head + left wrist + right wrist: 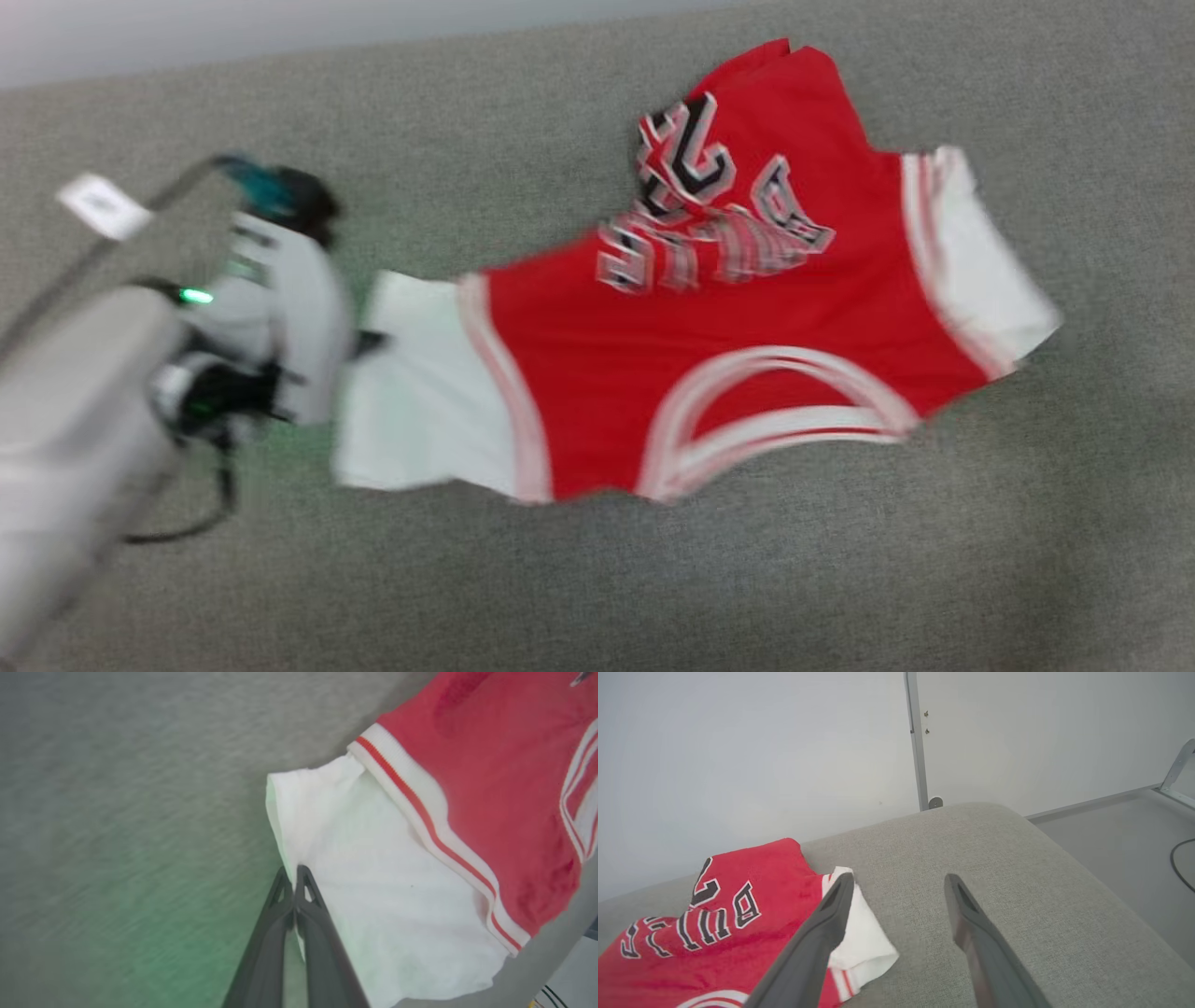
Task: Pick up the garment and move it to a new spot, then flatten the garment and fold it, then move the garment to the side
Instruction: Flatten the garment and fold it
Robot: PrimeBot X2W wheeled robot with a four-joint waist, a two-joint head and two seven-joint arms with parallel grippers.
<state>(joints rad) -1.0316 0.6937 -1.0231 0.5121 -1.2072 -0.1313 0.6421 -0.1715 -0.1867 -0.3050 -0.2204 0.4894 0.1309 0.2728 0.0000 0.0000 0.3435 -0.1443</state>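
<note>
A grey upholstered surface takes up most of the head view, and the right wrist view shows a pale wall behind it. In that view a thin metal post runs up the wall and a strip of grey floor lies beyond the cushion's rounded end. The garment lies spread on this surface, right of centre in the head view. Its red body is mostly flat, its striped neckline is towards the near side, and the black lettering sits further back, where the cloth is rumpled. One white sleeve points towards the robot's left and the other towards its right. The pale left arm reaches in from the lower left of the head view to the nearer sleeve. In the left wrist view the left gripper has its two dark fingers pressed tightly together on the hem of that white sleeve, pinching its edge. The right gripper hangs above the bare cushion with its fingers spread wide and nothing between them. One of its fingers crosses in front of the other white sleeve in its own view. A small white tag sits on a cable by the left arm.
</note>
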